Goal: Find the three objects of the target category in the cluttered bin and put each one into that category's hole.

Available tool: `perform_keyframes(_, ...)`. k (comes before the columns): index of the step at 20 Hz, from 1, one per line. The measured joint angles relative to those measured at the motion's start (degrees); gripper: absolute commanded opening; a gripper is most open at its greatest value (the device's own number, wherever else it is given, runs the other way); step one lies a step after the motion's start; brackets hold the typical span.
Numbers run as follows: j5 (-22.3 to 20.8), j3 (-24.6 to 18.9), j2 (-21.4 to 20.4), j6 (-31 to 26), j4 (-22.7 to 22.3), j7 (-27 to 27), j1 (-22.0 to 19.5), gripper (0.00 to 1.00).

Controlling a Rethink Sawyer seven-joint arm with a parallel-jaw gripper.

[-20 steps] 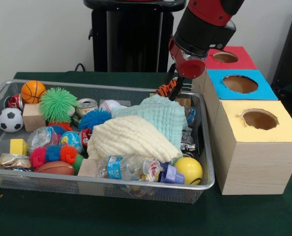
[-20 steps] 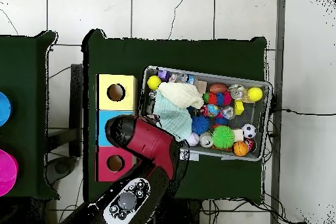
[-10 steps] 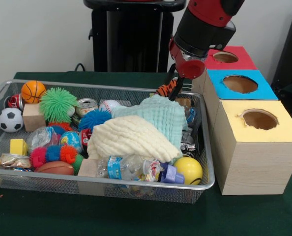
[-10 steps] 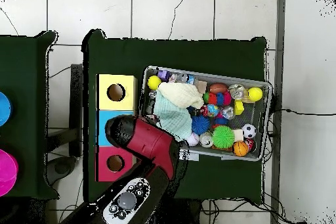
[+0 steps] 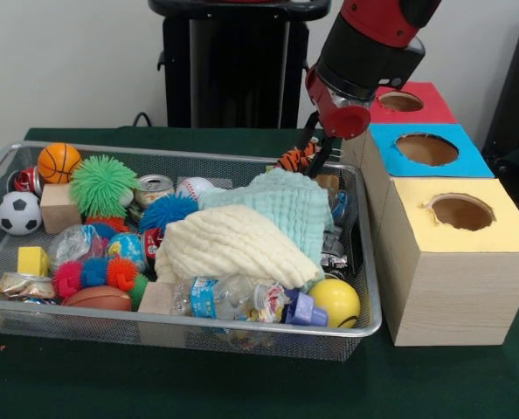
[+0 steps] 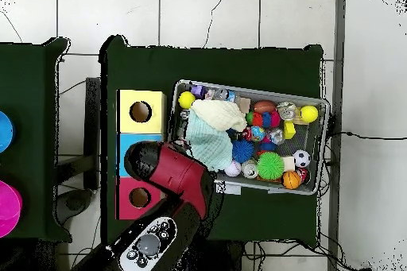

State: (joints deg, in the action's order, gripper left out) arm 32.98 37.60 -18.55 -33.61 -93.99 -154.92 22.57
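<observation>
Gripper (image 5: 316, 150) poised over the far right corner of the silver wire-mesh bin (image 5: 242, 327), black fingers open around a small orange-and-black striped plush toy (image 5: 293, 160), resting beside the pale green muslin cloth (image 5: 286, 205). Blue-topped wooden box with round hole (image 5: 427, 148) just beside, red-topped box (image 5: 401, 101) behind, yellow-topped box (image 5: 461, 212) nearer. Risks, as judged: soft toy slipping from a shallow pinch, snagging the cloth or bin rim, or catching on a hole's edge.
</observation>
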Motion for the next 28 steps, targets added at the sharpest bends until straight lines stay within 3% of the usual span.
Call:
perform_keyframes(16,0.0,-0.3,0.0,0.0,-0.6,0.0,2.1,1.00)
perform_keyframes(28,0.0,-0.4,-0.7,0.2,-4.1,0.0,2.5,1.00)
